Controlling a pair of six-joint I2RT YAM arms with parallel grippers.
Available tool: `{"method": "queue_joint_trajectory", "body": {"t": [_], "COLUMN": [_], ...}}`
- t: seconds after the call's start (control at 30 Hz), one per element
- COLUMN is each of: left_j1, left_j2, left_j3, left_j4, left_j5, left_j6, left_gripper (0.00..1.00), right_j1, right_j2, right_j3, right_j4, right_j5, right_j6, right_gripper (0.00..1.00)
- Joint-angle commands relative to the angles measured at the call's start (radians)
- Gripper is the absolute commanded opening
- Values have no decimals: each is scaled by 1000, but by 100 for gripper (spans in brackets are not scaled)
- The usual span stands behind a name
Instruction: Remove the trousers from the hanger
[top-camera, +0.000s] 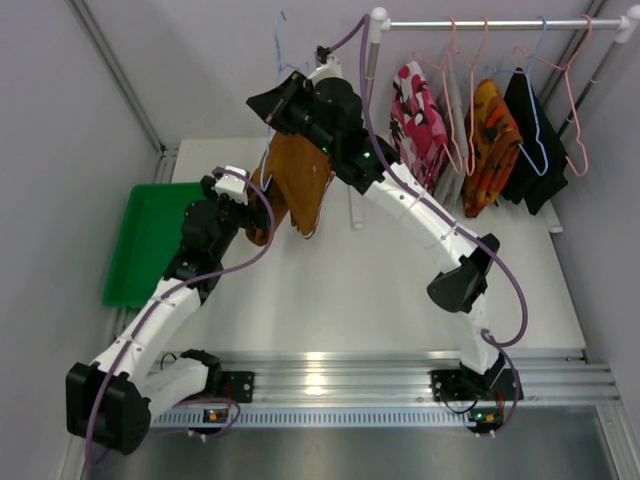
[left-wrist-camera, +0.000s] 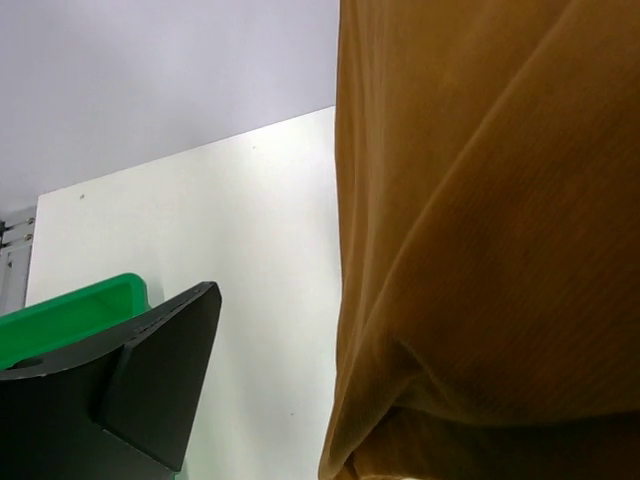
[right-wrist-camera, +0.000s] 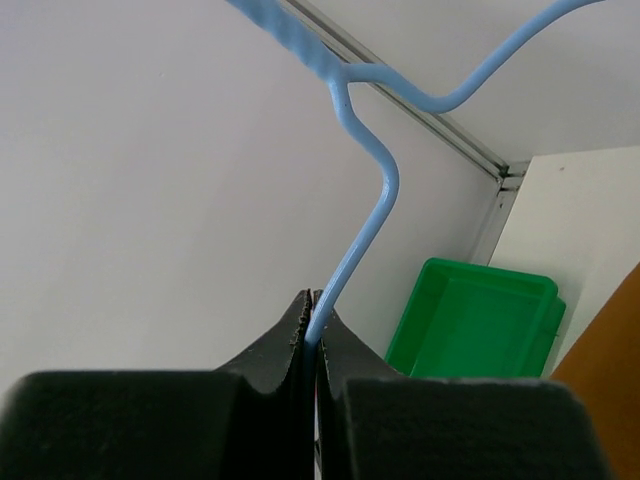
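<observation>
From above, the right hand (top-camera: 272, 108) is clenched on the thin blue wire hanger (top-camera: 277, 45), holding the plain rust-brown folded trousers (top-camera: 300, 180) above the white worktop (top-camera: 400, 290), left of the rail (top-camera: 500, 22). The left hand (top-camera: 250, 212) is released, beside the cloth's lower edge. It should close on a thick fold, then draw down and leftward (toward the green plastic tray (top-camera: 150, 240)).

Left wrist: cloth fills the right side, and only one black finger (left-wrist-camera: 160, 390) shows.

Right wrist: the jaws pinch the wire, and the hanger's bar is cut off.

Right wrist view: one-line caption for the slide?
Right gripper shut on a light-blue wire hanger; green plastic bin and rust-brown cloth trousers behind.
</observation>
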Motion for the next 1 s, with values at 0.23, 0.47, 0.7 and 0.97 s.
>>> {"method": "queue_joint_trajectory", "body": {"t": [0.23,0.47,0.7,0.97], "left_j1": [-3,-1,0,0], "left_j2": [3,-20,-140,-180], "left_j3": [64,85,209,463], "left_j4": [118,66,-90,-274], "left_j5": [61,34,49,66], "left_j6": [-82,-81,-125,-266], "left_gripper": [88,12,0,0], "right_j1": [32,11,-94,-134], "right_j2": [-115,-144,-281,-387], "right_j3": [56,31,-315,-634], "right_j4": [130,114,181,238], "right_j5": [-64,-75,-204,-411], "right_j6": [64,44,-94,-225], "right_gripper": [0,0,0,0]}}
